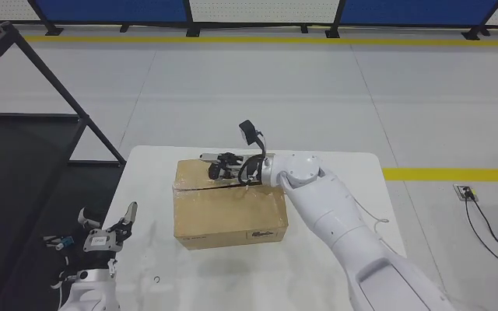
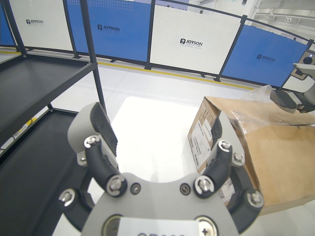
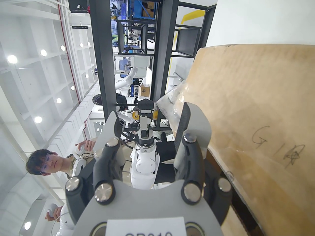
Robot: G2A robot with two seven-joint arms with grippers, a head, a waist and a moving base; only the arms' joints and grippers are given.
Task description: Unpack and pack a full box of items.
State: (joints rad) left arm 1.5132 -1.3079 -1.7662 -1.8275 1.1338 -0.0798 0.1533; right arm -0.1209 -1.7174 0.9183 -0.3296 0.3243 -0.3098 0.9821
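Cardboard box (image 1: 229, 214) sits mid-counter (image 1: 342, 186), w/ crinkled clear plastic (image 2: 248, 114) on its top. Right end effector (image 1: 214, 163) is at the box's far edge, fingers moderately apart. Left end effector (image 1: 107, 214) (spread wide) hangs by the counter's left edge, apart from the box.

Table: your white rectangular table (image 1: 334, 179) lies straight ahead of you.
Box: the brown closed cardboard box (image 1: 229, 206) sits on the middle of the table.
Right gripper: your grey two-fingered right gripper (image 1: 212, 163) is at the box's far top edge.
Left gripper: your grey two-fingered left gripper (image 1: 107, 214) is left of the box, apart from it, over the table's near left edge.
Rack: the black metal shelf rack (image 1: 39, 155) stands left of the table.
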